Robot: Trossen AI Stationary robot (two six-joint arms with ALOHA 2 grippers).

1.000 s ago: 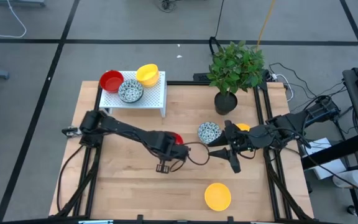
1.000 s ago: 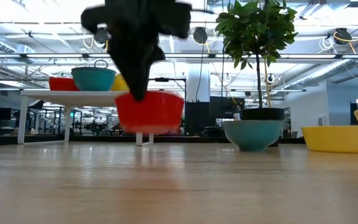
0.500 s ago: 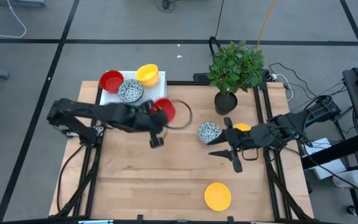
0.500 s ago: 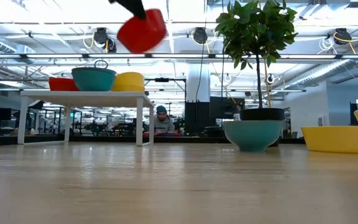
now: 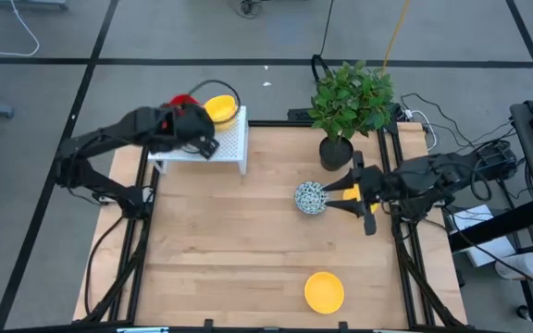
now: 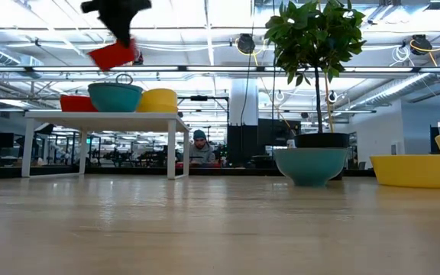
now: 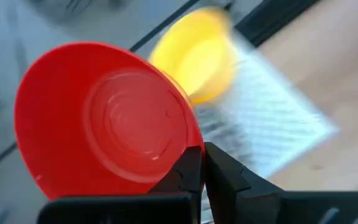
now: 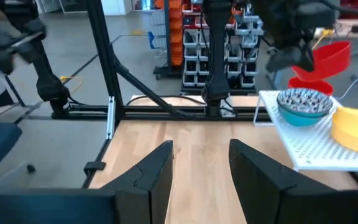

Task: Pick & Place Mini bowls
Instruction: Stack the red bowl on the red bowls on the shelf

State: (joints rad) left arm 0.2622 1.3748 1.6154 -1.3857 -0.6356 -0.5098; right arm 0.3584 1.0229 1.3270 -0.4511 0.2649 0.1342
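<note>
Holding a red mini bowl [image 5: 181, 102] by its rim, my left gripper [image 5: 191, 121] hangs in the air above the white rack [image 5: 232, 146] at the table's [image 5: 220, 240] far left corner; its fingers are clenched on the bowl's edge, as the left wrist view shows [image 7: 104, 137]. From table height the carried bowl [image 6: 114, 55] sits tilted, well above the rack's top.

On the rack stand a second red bowl [image 6: 77, 102], a speckled bowl [image 8: 302, 103] and a yellow bowl [image 5: 219, 108]; from overhead my left arm hides the first two.

My right gripper [image 5: 349, 193] hangs high over the table's right side with its fingers spread apart and grasping nothing, as the right wrist view shows [image 8: 199, 163]. Another speckled mini bowl [image 5: 309, 198] rests on the wood well below its fingertips. A yellow bowl [image 5: 324, 291] lies alone near the front edge, well apart from both arms.

A black plant pot [image 5: 335, 154] with a leafy plant [image 5: 352, 97] stands at the far right of the table. One person [image 6: 199, 149] sits in the room beyond the table.
</note>
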